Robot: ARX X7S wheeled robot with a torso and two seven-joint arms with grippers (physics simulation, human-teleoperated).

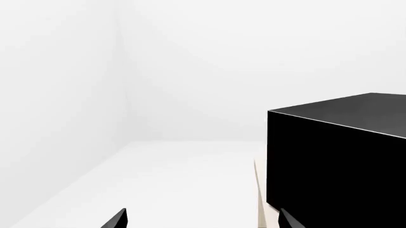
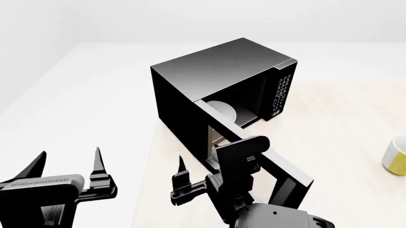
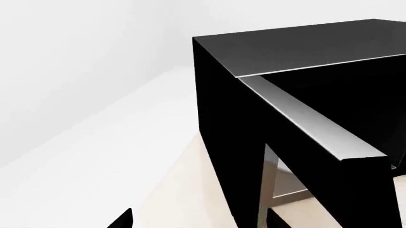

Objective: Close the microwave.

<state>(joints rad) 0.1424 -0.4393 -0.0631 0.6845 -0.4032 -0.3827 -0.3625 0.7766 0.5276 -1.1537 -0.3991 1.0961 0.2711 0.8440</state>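
The glossy black microwave (image 2: 209, 71) stands on the pale table (image 2: 343, 128). Its door (image 2: 266, 159) is swung wide open toward me, showing the white turntable plate (image 2: 222, 111) and the keypad panel (image 2: 279, 95). My right gripper (image 2: 203, 166) is open, low in front of the hinge corner, on the door's outer side. In the right wrist view the door (image 3: 317, 180) and microwave body (image 3: 216, 118) fill the right part of the frame. My left gripper (image 2: 70, 156) is open and empty, off the table's left side. The left wrist view shows the microwave (image 1: 336, 156) past that gripper (image 1: 203, 223).
A white and yellow-green mug (image 2: 396, 154) stands at the table's right edge. The table's left edge (image 1: 260, 190) runs just beside the microwave. White floor and walls lie to the left.
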